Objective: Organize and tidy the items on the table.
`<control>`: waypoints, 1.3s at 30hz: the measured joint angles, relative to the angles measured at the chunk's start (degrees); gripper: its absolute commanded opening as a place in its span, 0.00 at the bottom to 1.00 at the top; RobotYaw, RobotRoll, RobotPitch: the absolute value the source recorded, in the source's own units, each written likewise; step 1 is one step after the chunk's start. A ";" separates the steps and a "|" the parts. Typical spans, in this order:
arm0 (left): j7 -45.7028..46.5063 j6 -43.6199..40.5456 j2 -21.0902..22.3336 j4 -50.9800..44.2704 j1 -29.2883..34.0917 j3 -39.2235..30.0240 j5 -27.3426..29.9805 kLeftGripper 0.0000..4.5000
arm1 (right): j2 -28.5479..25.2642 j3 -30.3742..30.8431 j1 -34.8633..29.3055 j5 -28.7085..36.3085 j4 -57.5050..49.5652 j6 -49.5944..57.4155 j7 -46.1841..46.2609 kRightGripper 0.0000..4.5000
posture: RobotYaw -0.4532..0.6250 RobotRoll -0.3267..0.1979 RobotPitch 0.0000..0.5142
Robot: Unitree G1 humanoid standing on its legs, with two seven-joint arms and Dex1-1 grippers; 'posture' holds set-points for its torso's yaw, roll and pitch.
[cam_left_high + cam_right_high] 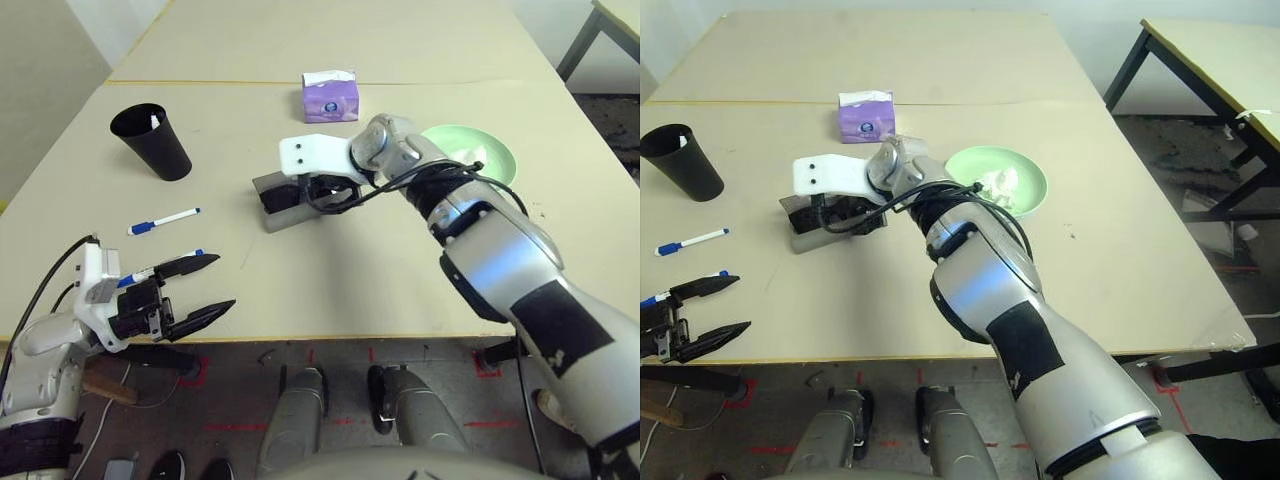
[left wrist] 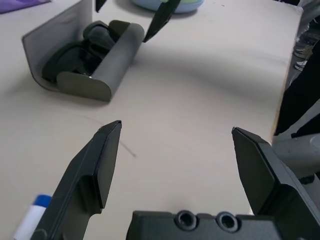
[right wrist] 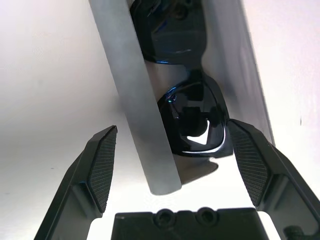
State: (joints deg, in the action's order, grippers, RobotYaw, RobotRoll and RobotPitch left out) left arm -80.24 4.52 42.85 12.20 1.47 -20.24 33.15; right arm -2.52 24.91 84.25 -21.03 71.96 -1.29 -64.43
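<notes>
The grey glasses case (image 1: 280, 212) lies open in the middle of the table (image 1: 350, 280), and the black sunglasses (image 3: 192, 120) rest inside it. My right gripper (image 3: 172, 126) hangs open just over the case, its fingers either side of the case's front wall and the sunglasses, gripping nothing. To the right, a crumpled white tissue (image 1: 998, 183) lies in the green plate (image 1: 1025, 175). One blue-capped marker (image 1: 165, 220) lies at the left. A second marker (image 1: 150, 271) lies beside my left gripper (image 1: 212, 285), which is open and empty near the front edge.
A black cup (image 1: 152, 142) stands at the back left. The purple tissue box (image 1: 330, 98) stands behind the case. A smaller table with dark legs (image 1: 1220, 50) is off to the right. Bare tabletop lies between the case and the front edge.
</notes>
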 measured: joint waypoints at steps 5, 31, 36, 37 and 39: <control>-0.41 0.35 0.28 2.80 -1.86 0.06 -0.25 1.00 | -4.32 -5.72 -0.53 6.05 -8.61 8.79 -8.79 0.99 | 0.51 0.62 0.36; -3.89 3.81 3.95 18.51 -15.52 1.24 -3.70 1.00 | -30.03 -34.54 -62.25 38.02 -84.75 34.04 -3.50 0.99 | 0.40 0.62 0.28; -5.07 4.12 5.23 21.83 -18.47 1.25 -4.13 1.00 | -29.35 -36.03 -65.17 41.77 -84.09 24.92 -2.72 0.99 | 0.39 0.62 0.26; -5.42 4.14 5.59 22.53 -19.11 1.25 -4.20 1.00 | -29.33 -36.04 -65.68 42.50 -83.50 23.14 -2.82 0.99 | 0.39 0.62 0.25; -5.84 4.26 5.94 23.60 -20.21 1.26 -4.31 1.00 | -29.30 -36.02 -66.77 43.59 -82.38 20.51 -3.25 0.99 | 0.39 0.62 0.25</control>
State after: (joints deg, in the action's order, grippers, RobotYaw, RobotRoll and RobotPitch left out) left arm -86.08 8.78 48.79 35.81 -18.75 -18.98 28.85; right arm -31.82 -11.11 17.48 22.56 -10.42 19.21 -67.68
